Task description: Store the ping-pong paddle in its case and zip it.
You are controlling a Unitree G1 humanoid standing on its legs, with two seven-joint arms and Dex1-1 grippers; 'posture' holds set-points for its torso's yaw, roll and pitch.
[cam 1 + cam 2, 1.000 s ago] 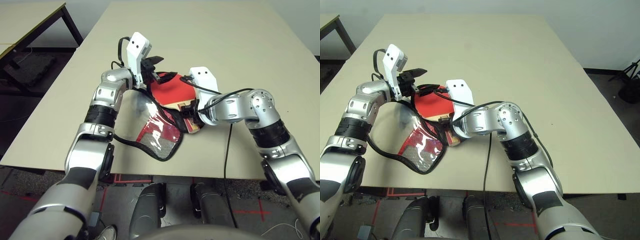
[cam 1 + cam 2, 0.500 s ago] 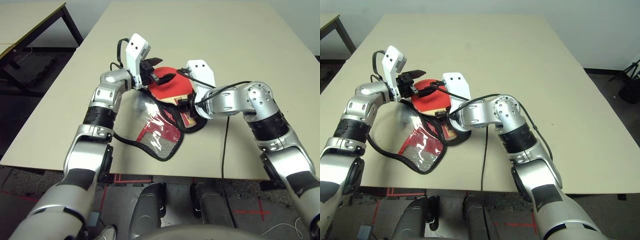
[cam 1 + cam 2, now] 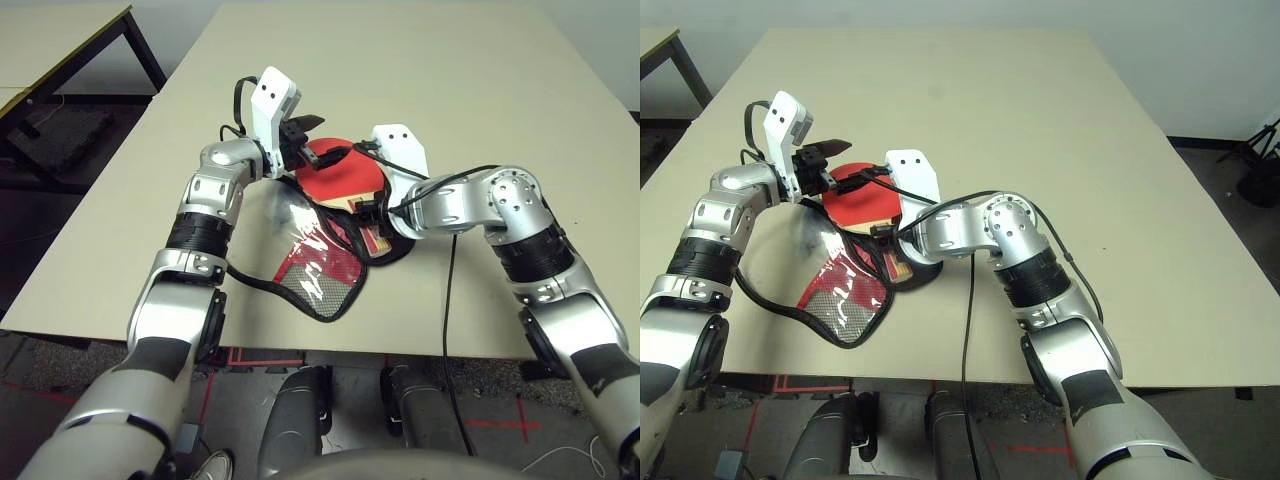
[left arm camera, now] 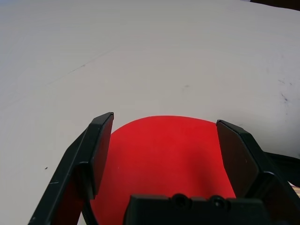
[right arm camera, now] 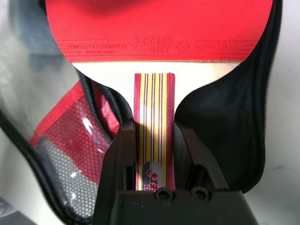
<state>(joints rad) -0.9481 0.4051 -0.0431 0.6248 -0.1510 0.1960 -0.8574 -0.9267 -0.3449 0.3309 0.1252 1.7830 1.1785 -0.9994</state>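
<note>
The ping-pong paddle [image 3: 336, 176] lies with its red face up on the case's black lining [image 5: 225, 117]. My right gripper [image 5: 154, 126] is shut on its striped wooden handle [image 5: 153, 108], also seen from the head camera [image 3: 368, 215]. The case [image 3: 322, 272] lies open, its clear side with red panel and mesh folded toward the table's front edge. My left gripper [image 4: 164, 122] hangs open just above the far rim of the paddle's face [image 4: 164, 154], with nothing between its fingers [image 3: 325, 140].
The case's lower flap reaches close to the table's front edge [image 3: 300, 352]. A black cable [image 3: 452, 300] hangs from my right arm over that edge. A second table [image 3: 60, 40] stands apart at the far left. Bare tabletop [image 3: 450, 80] lies beyond the paddle.
My right gripper has pushed the paddle away from the front edge and further onto the case's black lining. The left gripper has barely moved.
</note>
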